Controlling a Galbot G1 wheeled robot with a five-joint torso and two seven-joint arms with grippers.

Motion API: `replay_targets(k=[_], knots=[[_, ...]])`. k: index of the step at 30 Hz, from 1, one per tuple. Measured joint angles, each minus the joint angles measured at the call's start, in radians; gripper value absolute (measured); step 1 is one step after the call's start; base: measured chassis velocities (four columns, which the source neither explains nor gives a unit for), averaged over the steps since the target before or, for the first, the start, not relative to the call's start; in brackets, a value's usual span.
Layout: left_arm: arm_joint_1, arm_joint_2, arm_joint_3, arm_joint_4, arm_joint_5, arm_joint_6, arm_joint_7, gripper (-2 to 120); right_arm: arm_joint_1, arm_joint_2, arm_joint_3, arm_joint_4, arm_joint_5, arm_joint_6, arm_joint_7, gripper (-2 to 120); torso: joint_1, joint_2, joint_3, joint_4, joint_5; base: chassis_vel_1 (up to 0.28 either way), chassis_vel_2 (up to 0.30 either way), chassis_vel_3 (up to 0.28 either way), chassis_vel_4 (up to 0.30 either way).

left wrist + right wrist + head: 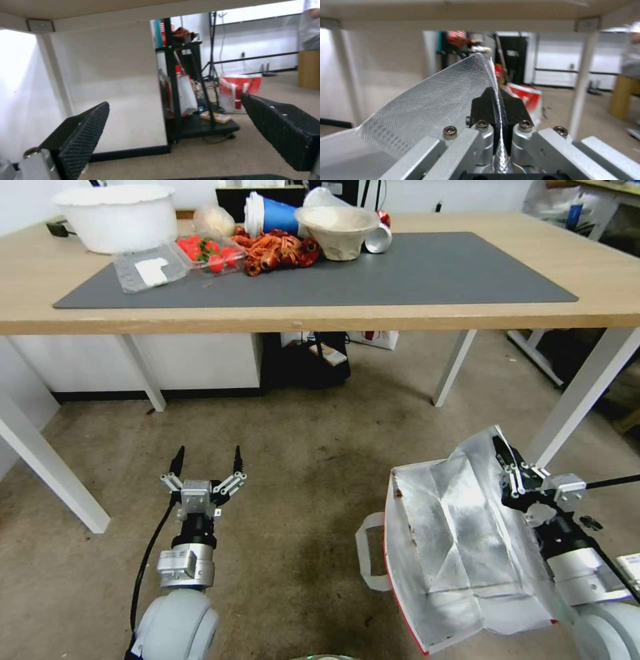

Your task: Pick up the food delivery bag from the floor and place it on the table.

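Right gripper (501,448) is pinching the crinkled silver foil edge of the boxy food delivery bag (453,553), fingers pressed together, over the stained carpet floor (313,473) before the light-wood table (400,317). Left gripper (207,459) is hovering nearby, ridged black fingers (83,132) spread wide, touching nothing.

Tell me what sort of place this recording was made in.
Probably an office or lab room set up for robot trials. A light-wood table on white legs carries a grey mat with staged food items, the floor is worn carpet, and a black equipment rack with cables stands behind.
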Motion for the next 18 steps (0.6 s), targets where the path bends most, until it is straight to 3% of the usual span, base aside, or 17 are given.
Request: replay_targets(k=[7,12,18], knots=[[0.003,0.005,-0.013,-0.009,-0.055,-0.011,0.068,93,0.017,-0.053,0.005,0.016,0.111,0.006,-0.104,0,0.0,0.0,0.0,0.0,0.0,0.0,0.0,0.0,0.0],[0.003,0.008,-0.024,-0.01,-0.062,-0.026,0.094,95,0.041,-0.086,0.013,0.031,0.201,-0.001,-0.218,0,0.0,0.0,0.0,0.0,0.0,0.0,0.0,0.0,0.0],[0.005,0.01,-0.035,-0.01,-0.062,-0.045,0.102,97,0.046,-0.1,0.014,0.043,0.262,-0.023,-0.266,0,0.0,0.0,0.0,0.0,-0.0001,0.0,0.0,0.0,0.0]])
